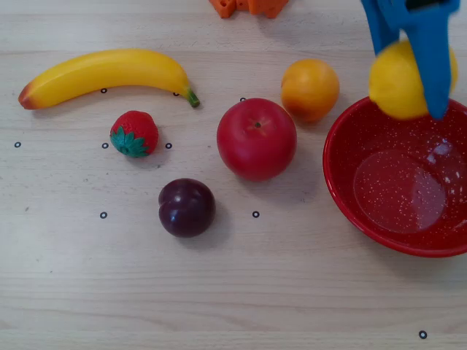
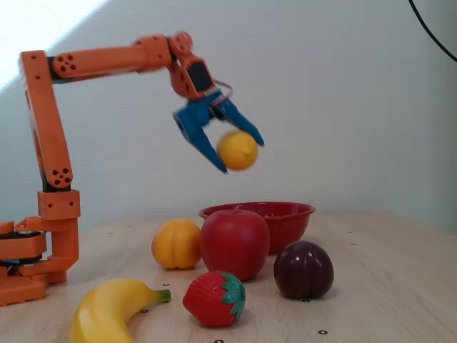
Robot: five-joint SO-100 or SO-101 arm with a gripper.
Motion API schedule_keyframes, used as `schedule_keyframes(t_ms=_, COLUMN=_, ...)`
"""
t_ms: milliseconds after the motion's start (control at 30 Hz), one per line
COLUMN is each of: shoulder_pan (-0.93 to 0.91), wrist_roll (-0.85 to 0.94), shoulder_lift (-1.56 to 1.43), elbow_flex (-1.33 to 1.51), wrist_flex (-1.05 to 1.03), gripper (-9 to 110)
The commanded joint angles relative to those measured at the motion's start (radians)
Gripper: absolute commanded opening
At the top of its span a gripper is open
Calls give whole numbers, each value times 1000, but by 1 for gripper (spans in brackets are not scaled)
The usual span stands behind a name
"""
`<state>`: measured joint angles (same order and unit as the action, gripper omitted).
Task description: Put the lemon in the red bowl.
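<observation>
The yellow lemon (image 1: 394,82) sits between the blue fingers of my gripper (image 1: 412,84), above the far rim of the red speckled bowl (image 1: 343,175). In the fixed view the gripper (image 2: 241,156) holds the lemon (image 2: 237,150) near its fingertips, well above the red bowl (image 2: 289,214). The lemon looks slightly blurred there. The jaws are spread about as wide as the lemon and close around it. The bowl is empty.
On the wooden table left of the bowl lie an orange (image 1: 310,89), a red apple-like fruit (image 1: 257,138), a dark plum (image 1: 187,208), a strawberry (image 1: 134,133) and a banana (image 1: 106,73). The orange arm base (image 2: 36,236) stands at the far side.
</observation>
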<state>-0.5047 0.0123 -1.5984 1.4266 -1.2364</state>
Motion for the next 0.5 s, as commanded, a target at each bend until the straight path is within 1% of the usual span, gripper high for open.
schedule_keyframes(t_ms=0, shoulder_pan=-31, wrist_roll=-57, shoulder_lift=-9, elbow_flex=-25, wrist_flex=94, gripper=0)
schedule_keyframes(t_ms=167, shoulder_pan=-44, wrist_roll=-107, shoulder_lift=118, elbow_flex=-6, wrist_flex=186, gripper=1)
schedule_keyframes(t_ms=300, shoulder_pan=-46, wrist_roll=-104, shoulder_lift=216, elbow_flex=-9, wrist_flex=227, gripper=7)
schedule_keyframes(t_ms=333, shoulder_pan=-46, wrist_roll=-100, shoulder_lift=241, elbow_flex=-18, wrist_flex=229, gripper=10)
schedule_keyframes(t_ms=367, shoulder_pan=-46, wrist_roll=-92, shoulder_lift=264, elbow_flex=-31, wrist_flex=227, gripper=15)
schedule_keyframes(t_ms=467, shoulder_pan=-49, wrist_roll=-74, shoulder_lift=322, elbow_flex=-75, wrist_flex=212, gripper=33)
